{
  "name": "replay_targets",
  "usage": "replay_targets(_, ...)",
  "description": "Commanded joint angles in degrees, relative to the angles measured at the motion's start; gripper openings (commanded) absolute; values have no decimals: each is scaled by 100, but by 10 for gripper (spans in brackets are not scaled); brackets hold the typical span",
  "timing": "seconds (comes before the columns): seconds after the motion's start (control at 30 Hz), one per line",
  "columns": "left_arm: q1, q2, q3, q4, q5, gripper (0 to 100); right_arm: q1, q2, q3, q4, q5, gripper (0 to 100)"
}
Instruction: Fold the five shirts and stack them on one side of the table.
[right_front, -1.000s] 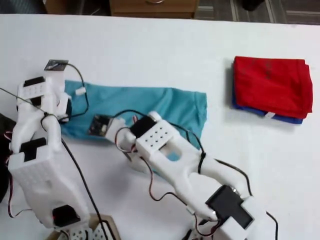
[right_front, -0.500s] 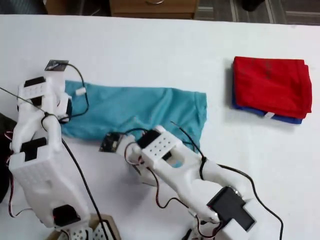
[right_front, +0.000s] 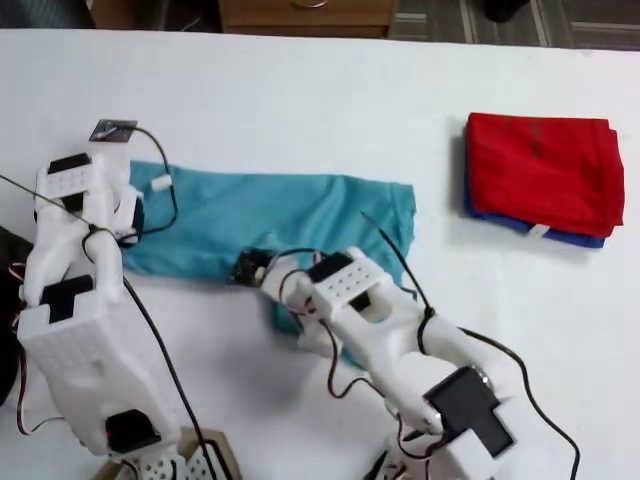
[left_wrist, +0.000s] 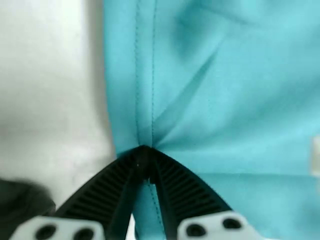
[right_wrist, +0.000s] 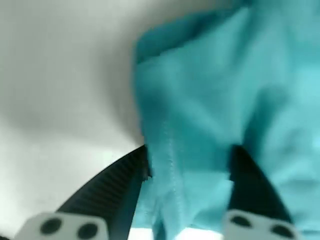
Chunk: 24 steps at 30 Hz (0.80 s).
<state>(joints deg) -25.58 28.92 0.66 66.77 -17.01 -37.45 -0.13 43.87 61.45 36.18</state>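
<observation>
Teal shirt (right_front: 290, 215) lies across the middle of the table (right_front: 300, 70), already doubled into a long strip but not yet folded down to a packet. The left gripper (left_wrist: 144, 155) is pinched tight on the shirt's hem at one end, its jaws closed together with the seam running between them. The right gripper (right_wrist: 190, 152) sits at the strip's near edge with its jaws apart and a bunched ridge of the cloth standing between them. Well off to the far side of the table, a red shirt (right_front: 545, 170) rests folded on top of a blue shirt (right_front: 497, 220), squared up as a stack. So two of the five look finished, and the third is partway folded. It likely needs folding end to end, then carrying to the stack; by the task's count, two more shirts would follow.
</observation>
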Motion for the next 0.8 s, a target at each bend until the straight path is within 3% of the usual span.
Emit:
replay_targets(0.0,-53,35,-48,-158,0,24,119,435,-141,268,35,91)
replay_targets(0.1,-53,35,-48,-158,0,24,119,497,-193,312,35,15)
replay_targets(0.37,-53,35,-48,-158,0,24,523,101,-782,752,79,19)
replay_targets(0.57,-53,35,-48,-158,0,24,1200,-418,-2092,1684,985,19)
replay_targets(0.77,-53,35,-48,-158,0,24,1613,198,-3262,1684,1081,19)
